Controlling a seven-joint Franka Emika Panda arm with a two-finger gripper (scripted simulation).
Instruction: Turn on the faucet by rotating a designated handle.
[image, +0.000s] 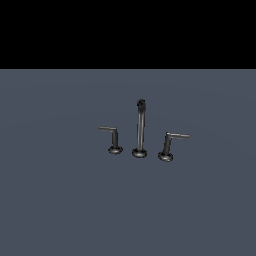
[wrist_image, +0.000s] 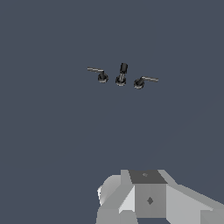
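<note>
The faucet (image: 140, 129) stands small and dark on a flat grey-blue floor, its tall thin spout in the middle. The handle (image: 169, 146) is the larger L-shaped lever on the exterior view's right, with a leaning stem and a wide round base; its arm points away from the spout. A smaller lever (image: 114, 139) stands on the other side. In the wrist view the faucet (wrist_image: 122, 74) and the handle (wrist_image: 141, 82) lie far ahead. Grey blocks of my gripper (wrist_image: 148, 199) fill that view's edge, well apart from the handle; no fingers can be made out. The exterior view does not show the arm.
The grey-blue floor (image: 60, 200) stretches flat all round the faucet. Beyond its far edge there is only black background (image: 128, 30).
</note>
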